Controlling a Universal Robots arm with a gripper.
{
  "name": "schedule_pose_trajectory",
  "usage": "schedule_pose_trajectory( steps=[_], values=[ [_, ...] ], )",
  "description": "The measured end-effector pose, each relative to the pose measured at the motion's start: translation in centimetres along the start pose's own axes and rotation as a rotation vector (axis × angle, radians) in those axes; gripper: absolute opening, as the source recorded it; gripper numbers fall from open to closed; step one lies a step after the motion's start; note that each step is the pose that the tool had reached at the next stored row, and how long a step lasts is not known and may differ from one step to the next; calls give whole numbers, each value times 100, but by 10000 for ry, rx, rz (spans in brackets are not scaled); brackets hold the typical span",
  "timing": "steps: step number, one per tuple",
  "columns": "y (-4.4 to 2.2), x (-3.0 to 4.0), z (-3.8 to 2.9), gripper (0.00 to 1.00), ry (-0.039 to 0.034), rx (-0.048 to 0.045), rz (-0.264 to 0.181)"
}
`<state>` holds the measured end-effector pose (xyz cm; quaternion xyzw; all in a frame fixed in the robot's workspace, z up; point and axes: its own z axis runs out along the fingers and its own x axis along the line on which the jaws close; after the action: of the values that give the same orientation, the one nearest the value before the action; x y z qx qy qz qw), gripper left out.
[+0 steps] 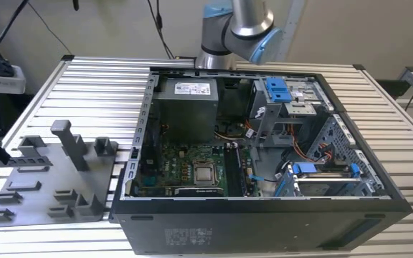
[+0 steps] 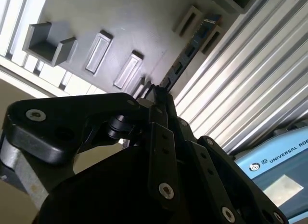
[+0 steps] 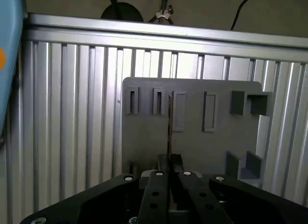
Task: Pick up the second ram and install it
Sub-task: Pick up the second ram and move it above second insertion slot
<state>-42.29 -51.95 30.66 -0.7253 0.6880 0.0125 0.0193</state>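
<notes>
table [image 1: 92, 91]: slatted aluminium | on it: grey fixture plate [image 1: 38, 201], open computer case [image 1: 264, 228], side by side

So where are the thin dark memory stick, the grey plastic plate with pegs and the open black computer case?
The thin dark memory stick [image 2: 188, 51]: second wrist view, chip side.
The grey plastic plate [image 3: 144, 142]: first wrist view, bare flat surface.
The open black computer case [image 1: 264, 226]: exterior view, near outer wall.

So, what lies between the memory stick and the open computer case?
In the exterior view, the grey plate with its upright pegs lies between the memory stick and the computer case.
</notes>
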Motion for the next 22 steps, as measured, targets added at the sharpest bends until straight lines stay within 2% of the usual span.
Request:
schedule_pose_trajectory(
  steps=[4, 8, 22],
  values=[
    [-1, -6, -123, 14, -2, 2, 26],
    [-3, -12, -274, 14, -4, 3, 41],
    [-10, -41, -909, 14, -5, 4, 51]
  ],
)
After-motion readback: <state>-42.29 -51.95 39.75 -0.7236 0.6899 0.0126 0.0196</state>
